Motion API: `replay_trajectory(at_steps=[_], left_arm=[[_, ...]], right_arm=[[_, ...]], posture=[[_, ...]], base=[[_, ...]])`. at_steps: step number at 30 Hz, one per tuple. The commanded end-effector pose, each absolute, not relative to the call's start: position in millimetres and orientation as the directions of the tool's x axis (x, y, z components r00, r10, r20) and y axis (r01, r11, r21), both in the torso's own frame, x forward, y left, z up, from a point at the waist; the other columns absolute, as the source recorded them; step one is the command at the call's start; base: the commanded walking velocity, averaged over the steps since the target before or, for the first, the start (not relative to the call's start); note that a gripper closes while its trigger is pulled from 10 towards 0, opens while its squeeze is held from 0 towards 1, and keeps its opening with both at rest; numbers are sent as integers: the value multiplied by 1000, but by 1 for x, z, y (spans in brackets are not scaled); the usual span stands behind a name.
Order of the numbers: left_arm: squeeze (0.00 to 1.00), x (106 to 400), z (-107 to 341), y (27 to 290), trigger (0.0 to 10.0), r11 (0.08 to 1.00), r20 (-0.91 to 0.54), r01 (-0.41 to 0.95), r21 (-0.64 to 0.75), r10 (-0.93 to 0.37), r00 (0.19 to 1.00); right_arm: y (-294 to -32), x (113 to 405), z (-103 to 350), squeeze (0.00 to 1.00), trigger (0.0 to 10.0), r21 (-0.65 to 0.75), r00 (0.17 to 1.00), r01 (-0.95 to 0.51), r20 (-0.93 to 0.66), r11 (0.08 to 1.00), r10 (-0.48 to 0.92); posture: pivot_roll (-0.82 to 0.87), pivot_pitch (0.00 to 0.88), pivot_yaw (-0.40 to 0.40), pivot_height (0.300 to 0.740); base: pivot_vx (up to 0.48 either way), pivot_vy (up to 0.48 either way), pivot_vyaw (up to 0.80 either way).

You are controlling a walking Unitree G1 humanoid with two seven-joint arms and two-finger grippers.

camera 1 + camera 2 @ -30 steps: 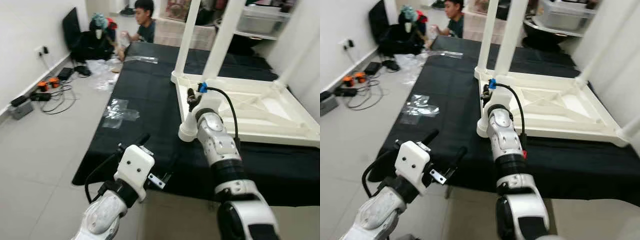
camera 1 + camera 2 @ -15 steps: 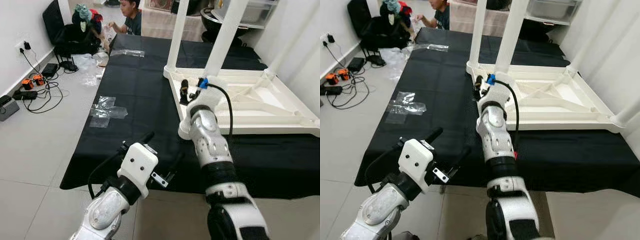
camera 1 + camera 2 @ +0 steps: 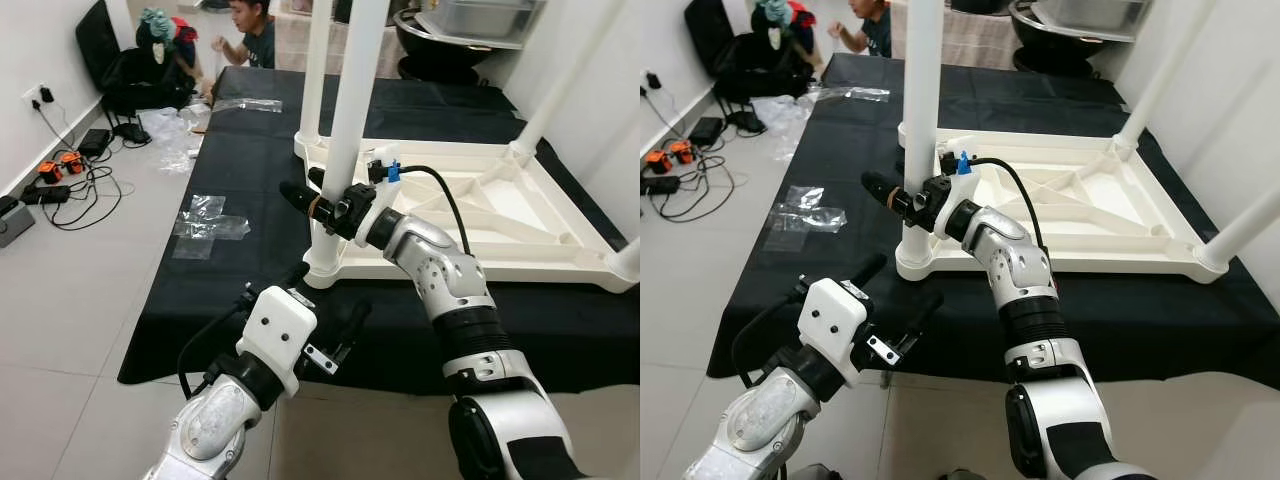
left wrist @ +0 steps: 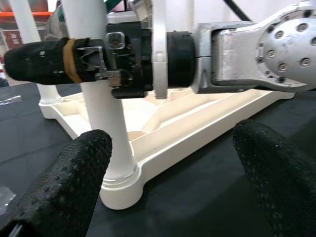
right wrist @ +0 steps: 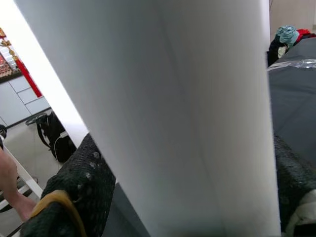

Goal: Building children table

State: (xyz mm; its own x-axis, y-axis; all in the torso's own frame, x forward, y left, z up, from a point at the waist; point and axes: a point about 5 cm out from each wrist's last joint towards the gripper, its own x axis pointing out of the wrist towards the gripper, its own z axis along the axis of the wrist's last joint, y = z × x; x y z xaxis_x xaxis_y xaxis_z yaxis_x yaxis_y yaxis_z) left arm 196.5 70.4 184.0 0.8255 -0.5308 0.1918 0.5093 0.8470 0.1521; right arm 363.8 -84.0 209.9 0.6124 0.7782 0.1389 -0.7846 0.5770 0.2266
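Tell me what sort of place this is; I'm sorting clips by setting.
Probably a room in a home, used as a work area: an upturned white table lies on a black cloth over another table on a tiled floor, with cables by the wall and a person sitting on the floor.

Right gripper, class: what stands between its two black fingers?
The near white table leg stands between the right gripper's fingers, one finger either side of it. The left eye and right wrist views show this.
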Motion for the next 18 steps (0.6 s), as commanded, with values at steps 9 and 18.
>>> replay_trajectory(at_steps=[9,18], left_arm=[[0,194,183,68,10000,844,193,516,144,-535,822],[0,194,182,68,10000,844,193,516,146,-535,822]], right_arm=[[-70,354,185,0,0,87,394,-917,36,390,919],[-107,394,194,0,0,78,926,-377,24,923,377]], posture=[[103,33,-129,740],[92,37,-124,740]], base=[[0,0,0],[0,0,0]])
